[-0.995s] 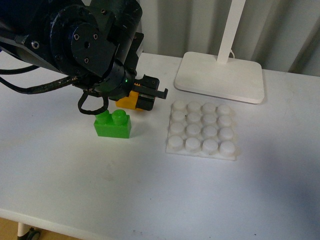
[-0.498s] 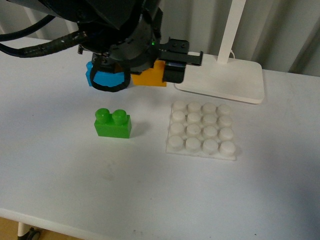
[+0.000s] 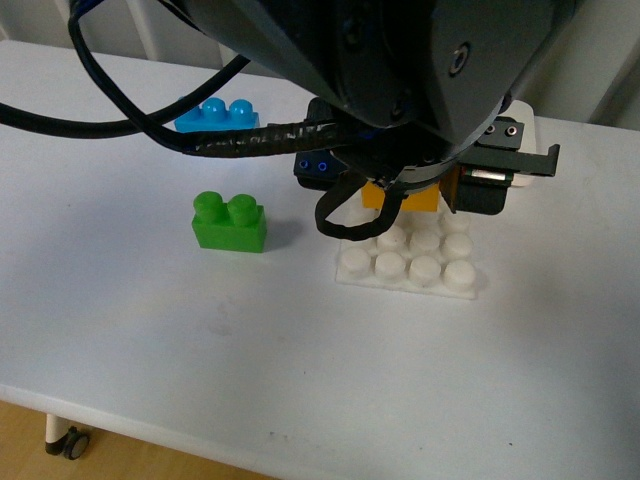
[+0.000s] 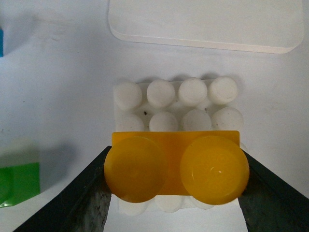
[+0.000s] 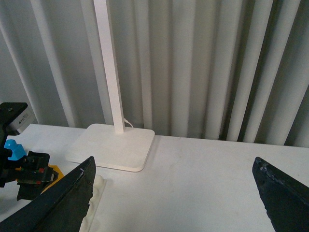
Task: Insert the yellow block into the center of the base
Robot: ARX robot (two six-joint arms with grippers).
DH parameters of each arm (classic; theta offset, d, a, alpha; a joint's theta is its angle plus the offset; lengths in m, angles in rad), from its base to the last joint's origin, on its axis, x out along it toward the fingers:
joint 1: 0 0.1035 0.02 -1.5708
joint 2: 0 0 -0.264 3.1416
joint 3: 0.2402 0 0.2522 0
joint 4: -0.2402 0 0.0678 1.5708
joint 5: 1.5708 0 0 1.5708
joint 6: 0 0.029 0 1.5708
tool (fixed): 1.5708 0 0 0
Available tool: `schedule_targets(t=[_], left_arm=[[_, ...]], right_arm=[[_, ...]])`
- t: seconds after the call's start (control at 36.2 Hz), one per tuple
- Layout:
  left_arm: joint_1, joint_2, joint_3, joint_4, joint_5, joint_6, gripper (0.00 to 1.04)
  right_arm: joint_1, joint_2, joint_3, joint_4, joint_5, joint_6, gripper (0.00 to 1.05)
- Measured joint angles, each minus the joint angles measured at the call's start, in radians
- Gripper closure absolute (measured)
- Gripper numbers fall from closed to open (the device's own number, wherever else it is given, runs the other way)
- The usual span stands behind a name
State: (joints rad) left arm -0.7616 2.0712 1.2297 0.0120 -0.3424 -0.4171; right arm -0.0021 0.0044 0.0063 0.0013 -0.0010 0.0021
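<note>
My left gripper (image 4: 176, 186) is shut on the yellow block (image 4: 176, 169), its two studs facing the wrist camera. It hangs over the white studded base (image 4: 178, 99), covering the base's nearer rows. In the front view the left arm fills the upper middle; the yellow block (image 3: 420, 199) peeks out beneath it just above the base (image 3: 410, 268). Whether the block touches the studs is hidden. My right gripper (image 5: 174, 193) is open and empty above the table, off to the side of the base (image 5: 94, 200).
A green two-stud brick (image 3: 229, 222) stands left of the base. A blue brick (image 3: 217, 115) lies further back left. The white lamp foot (image 4: 203, 24) with its post (image 5: 108, 67) sits just behind the base.
My left arm has carried the yellow block to the right, from beside the green brick to over the base. The blue brick has come into view behind.
</note>
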Motion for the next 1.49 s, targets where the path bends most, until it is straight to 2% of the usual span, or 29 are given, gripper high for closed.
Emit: schedule_targets(t=[0.25, 0.44, 1.11, 1.49], left_arm=[[-0.030, 0.043, 0.039, -0.002, 0.001, -0.014, 0.39], [-0.025, 0.073, 0.049, -0.040, -0.019, -0.015, 0.39], [-0.013, 0.127, 0.070, -0.032, -0.011, -0.021, 0.39], [-0.013, 0.140, 0.087, -0.037, 0.054, -0.013, 0.39]], right_arm=[[0.000, 0.000, 0.000, 0.000, 0.000, 0.000, 0.09], [0.000, 0.000, 0.000, 0.000, 0.000, 0.000, 0.09], [0.000, 0.000, 0.000, 0.000, 0.000, 0.000, 0.09], [0.000, 0.000, 0.000, 0.000, 0.000, 0.000, 0.09]])
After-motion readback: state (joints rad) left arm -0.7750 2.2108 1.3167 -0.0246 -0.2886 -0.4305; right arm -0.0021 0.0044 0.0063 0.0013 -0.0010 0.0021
